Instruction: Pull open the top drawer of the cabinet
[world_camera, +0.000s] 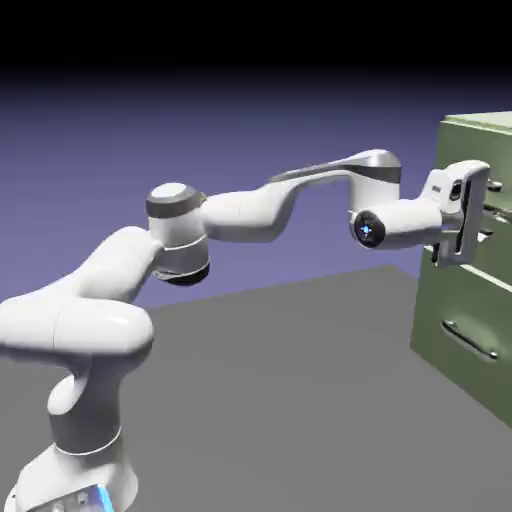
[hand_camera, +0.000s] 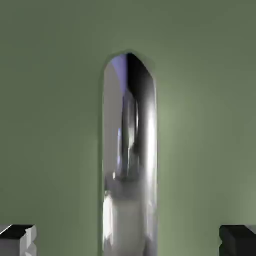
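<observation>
The robot is at the grabbing part of the job, I think, and the pulling comes after that. From where I stand, the cabinet (world_camera: 490, 118) is over on the exterior view's right, and the arm (world_camera: 240, 215) reaches across to it. The top drawer (world_camera: 470, 145) is the upper one, right in front of the hand, and it looks shut, though the hand hides a lot of it. The low drawer (world_camera: 435, 290) is under it, with its own bar (world_camera: 470, 340), and that is not the one we want. In the hand view, the shiny handle (hand_camera: 130, 150) runs up the middle, with a finger (hand_camera: 17, 242) on one side and another finger (hand_camera: 237, 242) on the other. The gripper (hand_camera: 128, 242) is open, and there is a gap on both sides, so it has no hold on the handle. Next, the two fingers need to squeeze in on the handle until they both touch it. Then the arm should pull straight back, away from the cabinet, nice and slow. If the squeeze is too weak, the fingers could slip off and the drawer would stay put.
</observation>
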